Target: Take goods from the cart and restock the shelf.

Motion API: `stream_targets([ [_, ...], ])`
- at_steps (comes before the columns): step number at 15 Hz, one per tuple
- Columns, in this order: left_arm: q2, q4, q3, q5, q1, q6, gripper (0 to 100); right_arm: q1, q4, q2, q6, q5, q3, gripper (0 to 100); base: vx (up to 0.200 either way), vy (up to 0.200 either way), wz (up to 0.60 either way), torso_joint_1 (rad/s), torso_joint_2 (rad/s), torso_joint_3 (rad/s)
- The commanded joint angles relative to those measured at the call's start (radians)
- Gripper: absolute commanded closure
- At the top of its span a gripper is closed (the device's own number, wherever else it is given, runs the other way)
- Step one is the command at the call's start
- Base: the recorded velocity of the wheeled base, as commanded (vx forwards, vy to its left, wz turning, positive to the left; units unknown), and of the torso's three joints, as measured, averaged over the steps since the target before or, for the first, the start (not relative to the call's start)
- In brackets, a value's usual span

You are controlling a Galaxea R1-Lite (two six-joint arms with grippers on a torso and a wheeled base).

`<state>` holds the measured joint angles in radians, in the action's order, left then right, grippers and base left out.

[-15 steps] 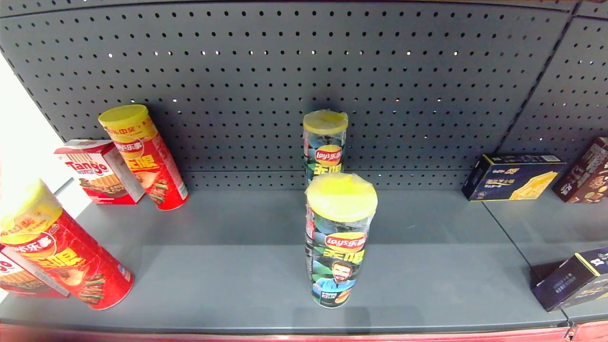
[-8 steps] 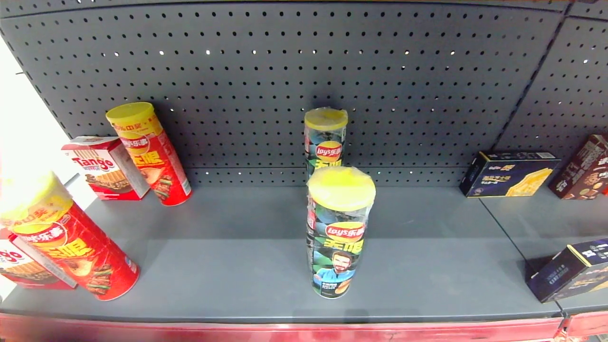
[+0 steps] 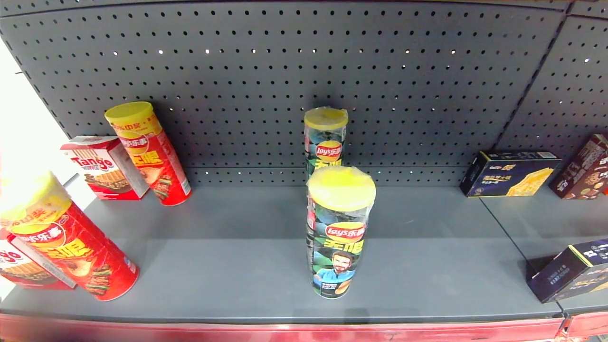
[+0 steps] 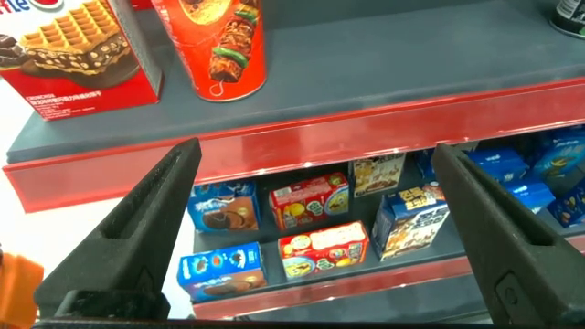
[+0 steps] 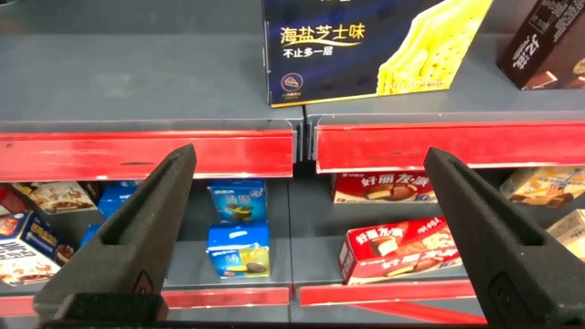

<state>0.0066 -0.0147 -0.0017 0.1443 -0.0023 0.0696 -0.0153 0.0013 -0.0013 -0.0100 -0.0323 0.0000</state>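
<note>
Front green can [image 3: 338, 237] hides base of rear can [image 3: 326, 137]

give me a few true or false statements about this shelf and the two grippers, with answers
1. Two dark cans stand upright in the middle of the shelf, one behind the other. True.
2. The left gripper is shut on a can. False: it is open and empty.
3. The red cans are at the shelf's right end. False: they are at its left end.
4. A dark blue box lies at the back right. True.
5. The right gripper is open. True.
</note>
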Motion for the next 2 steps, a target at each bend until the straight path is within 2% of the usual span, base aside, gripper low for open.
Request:
stream_targets([
  [1, 0.0, -0.001, 0.0, 0.0, -0.001, -0.001, 0, 0.0, 0.002, 0.001, -0.001, 0.0, 0.0, 0, 0.0, 0.0, 0.0, 0.0, 0.0, 0.0],
  [2, 0.0, -0.001, 0.0, 0.0, -0.001, -0.001, 0, 0.0, 0.002, 0.001, -0.001, 0.0, 0.0, 0, 0.0, 0.0, 0.0, 0.0, 0.0, 0.0],
])
